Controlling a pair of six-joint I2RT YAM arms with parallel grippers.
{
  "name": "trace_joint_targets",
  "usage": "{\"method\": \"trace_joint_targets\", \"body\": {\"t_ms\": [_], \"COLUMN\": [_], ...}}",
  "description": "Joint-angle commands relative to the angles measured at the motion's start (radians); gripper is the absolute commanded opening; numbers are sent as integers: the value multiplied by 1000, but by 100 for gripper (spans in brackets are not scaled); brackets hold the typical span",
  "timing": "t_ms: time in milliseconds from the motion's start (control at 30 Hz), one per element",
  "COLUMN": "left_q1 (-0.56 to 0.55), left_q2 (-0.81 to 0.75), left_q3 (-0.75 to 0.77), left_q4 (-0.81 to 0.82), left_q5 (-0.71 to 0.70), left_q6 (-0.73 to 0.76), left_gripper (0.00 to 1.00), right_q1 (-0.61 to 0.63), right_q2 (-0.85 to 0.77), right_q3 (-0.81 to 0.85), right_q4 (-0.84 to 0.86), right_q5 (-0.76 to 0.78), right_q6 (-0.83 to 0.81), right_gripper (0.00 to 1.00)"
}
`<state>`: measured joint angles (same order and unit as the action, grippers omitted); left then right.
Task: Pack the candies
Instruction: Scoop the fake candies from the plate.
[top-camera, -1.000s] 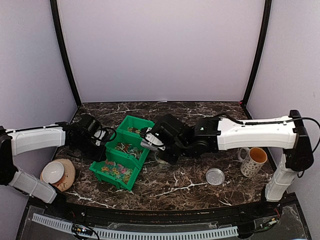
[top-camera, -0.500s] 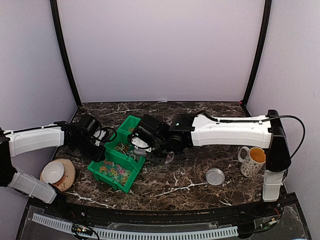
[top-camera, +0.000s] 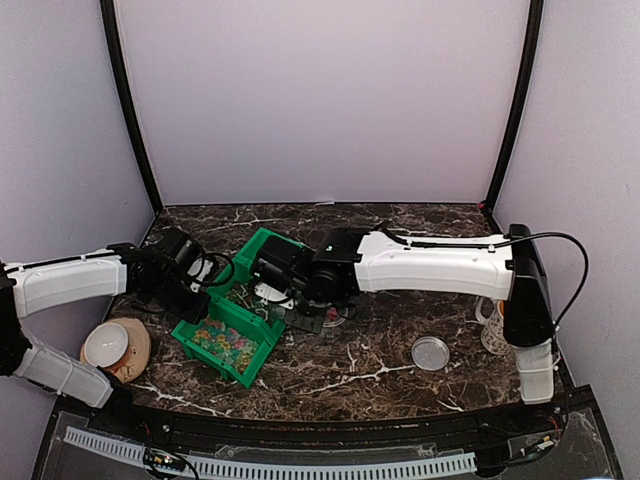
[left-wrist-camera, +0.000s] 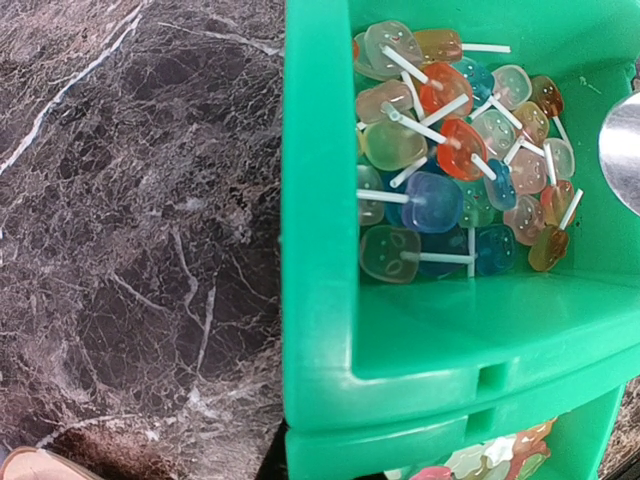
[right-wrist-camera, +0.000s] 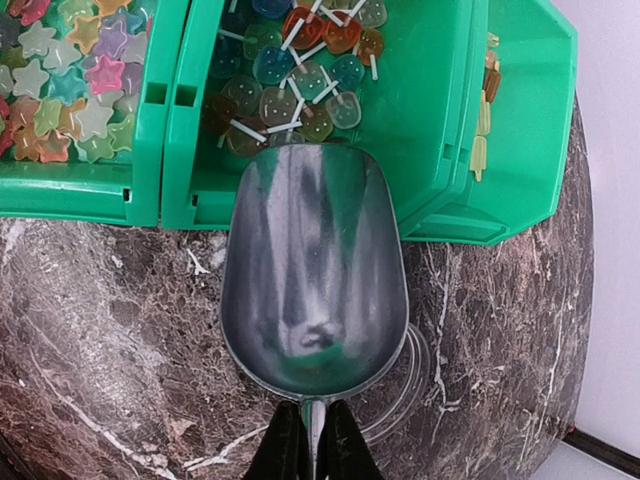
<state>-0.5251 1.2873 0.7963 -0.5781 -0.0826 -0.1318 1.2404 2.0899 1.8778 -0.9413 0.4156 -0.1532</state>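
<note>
Three joined green bins (top-camera: 262, 322) hold the candies. The middle bin (right-wrist-camera: 440, 120) has flat round candies on white sticks (right-wrist-camera: 290, 75) (left-wrist-camera: 450, 170), and the near bin has star-shaped candies (right-wrist-camera: 70, 90) (top-camera: 225, 342). My right gripper (right-wrist-camera: 315, 425) is shut on the handle of an empty metal scoop (right-wrist-camera: 313, 270) (top-camera: 268, 292). The scoop's mouth reaches over the middle bin's rim, just short of the stick candies. My left gripper (top-camera: 197, 290) is shut on the bin's left wall (left-wrist-camera: 320, 250); the wall hides its fingers in the left wrist view.
A small clear tub (right-wrist-camera: 415, 380) stands on the marble under the scoop's back end. Its lid (top-camera: 431, 352) lies to the right. A mug (top-camera: 495, 325) stands half behind the right arm. A white bowl on a wooden saucer (top-camera: 105, 343) is at the near left.
My right arm has moved a little to the left, lowering the scoop at the middle bin. The bin row has shifted slightly. The left arm has stayed put.
</note>
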Motion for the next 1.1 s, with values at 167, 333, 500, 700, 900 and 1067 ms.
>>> {"method": "trace_joint_targets", "body": {"t_ms": [167,333,500,700,900,1067], "left_q1": [-22,-38,-54,-56,-56,-56], "left_q2": [-91,-100,-103,-107,-109,-105], "left_q3": [35,31,29,26,27,30], "left_q4": [93,98,100,105,106,99], "left_q5": [-42,-50,-51,-42,-42,-48], "left_q6": [14,16,20,20,18,17], "left_gripper": [0,0,0,0,0,0], "right_q1": [-7,-7,-7,-13,-22,-29], "right_q2": [118,224,294,283,234,241], "right_q3": [160,287,346,300,172,134], "right_q4": [-60,-96,-74,63,251,332], "right_q5": [39,62,55,-8,-121,-181], "right_q6": [8,10,-1,-3,-4,7], "right_gripper": [0,0,0,0,0,0]}}
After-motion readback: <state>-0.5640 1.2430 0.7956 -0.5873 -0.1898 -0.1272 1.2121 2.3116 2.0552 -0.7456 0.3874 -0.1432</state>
